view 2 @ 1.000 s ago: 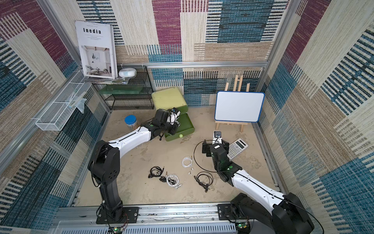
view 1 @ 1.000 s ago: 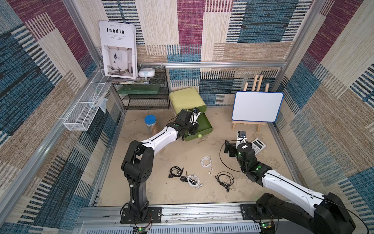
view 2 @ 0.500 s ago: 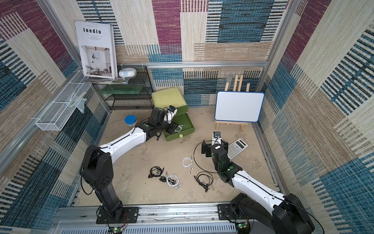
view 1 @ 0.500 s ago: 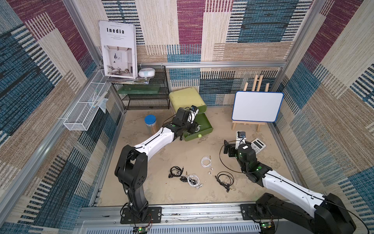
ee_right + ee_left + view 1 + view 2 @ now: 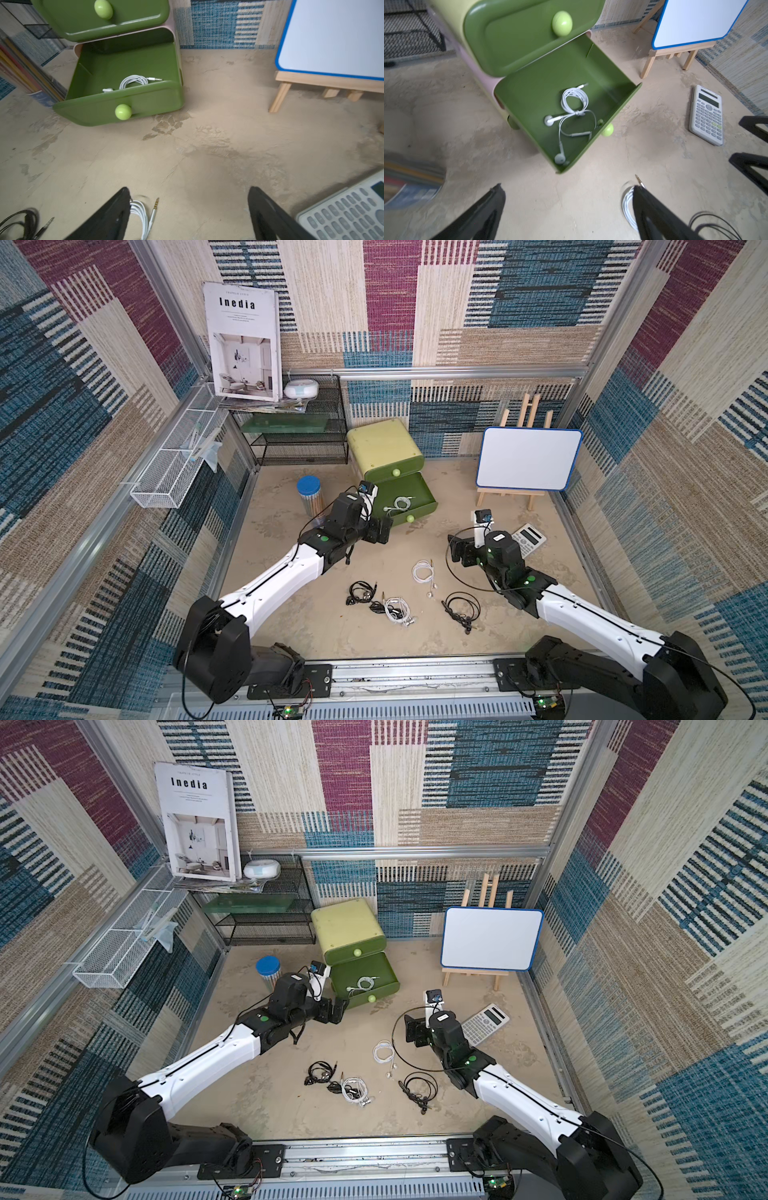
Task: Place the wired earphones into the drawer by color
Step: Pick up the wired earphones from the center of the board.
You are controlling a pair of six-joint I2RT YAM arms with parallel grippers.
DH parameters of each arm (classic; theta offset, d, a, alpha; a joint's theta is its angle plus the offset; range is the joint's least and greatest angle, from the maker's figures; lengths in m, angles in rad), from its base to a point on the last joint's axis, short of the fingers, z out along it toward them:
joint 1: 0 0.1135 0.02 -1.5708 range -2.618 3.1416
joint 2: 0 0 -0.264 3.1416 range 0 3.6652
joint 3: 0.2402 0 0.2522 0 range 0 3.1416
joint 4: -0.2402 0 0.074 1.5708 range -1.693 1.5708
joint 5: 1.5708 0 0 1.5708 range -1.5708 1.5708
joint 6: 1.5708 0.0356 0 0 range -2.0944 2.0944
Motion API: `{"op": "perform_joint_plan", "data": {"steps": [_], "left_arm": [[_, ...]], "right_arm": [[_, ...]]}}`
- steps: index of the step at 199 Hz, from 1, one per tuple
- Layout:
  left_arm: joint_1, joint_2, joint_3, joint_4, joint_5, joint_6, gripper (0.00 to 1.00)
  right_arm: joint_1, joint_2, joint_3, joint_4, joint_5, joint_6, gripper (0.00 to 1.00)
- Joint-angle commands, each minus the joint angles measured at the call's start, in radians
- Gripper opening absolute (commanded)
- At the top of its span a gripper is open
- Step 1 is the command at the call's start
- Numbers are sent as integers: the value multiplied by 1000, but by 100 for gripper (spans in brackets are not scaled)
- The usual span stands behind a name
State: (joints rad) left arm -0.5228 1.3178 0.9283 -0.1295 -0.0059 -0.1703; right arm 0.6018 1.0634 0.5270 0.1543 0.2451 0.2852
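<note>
Left tool [image 5: 380,529]: jaws spread wide, nothing held, just in front of the open lower drawer [image 5: 417,488], where one white earphone set [image 5: 574,108] lies on the drawer floor. Right tool [image 5: 457,549]: likewise spread and empty, over the tabletop [image 5: 316,626] beside a white coil [image 5: 424,572]. A black bundle [image 5: 360,593], a mixed tangle [image 5: 395,608] and a second black bundle [image 5: 461,605] lie nearer the base.

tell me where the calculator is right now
In both top views the calculator lies flat on the tabletop on the robot's right side, beside the right gripper and nearer the robot than the whiteboard easel.
</note>
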Motion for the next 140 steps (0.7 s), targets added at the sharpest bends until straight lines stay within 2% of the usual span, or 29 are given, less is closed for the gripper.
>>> {"op": "perform_joint_plan", "data": {"steps": [1,25,64,103,118,140], "left_arm": [[0,-89,-88,2,-57,-54,99],[0,-214,-208,-20,-99,-69,99],[0,-398,-364,-48,-144,-81,99],[0,-541,-478,-19,-130,-86,99],[0,-566,-495,-3,-132,-83,99],[-1,-571,-499,-8,-146,-81,99]], "right_arm": [[2,38,40,-60,-147,29,92],[3,112,95,-124,-237,82,92],[7,223,158,-204,-331,180,86],[22,289,179,-255,-326,232,83],[32,305,181,-266,-319,244,77],[60,333,204,-307,-278,256,76]]}}
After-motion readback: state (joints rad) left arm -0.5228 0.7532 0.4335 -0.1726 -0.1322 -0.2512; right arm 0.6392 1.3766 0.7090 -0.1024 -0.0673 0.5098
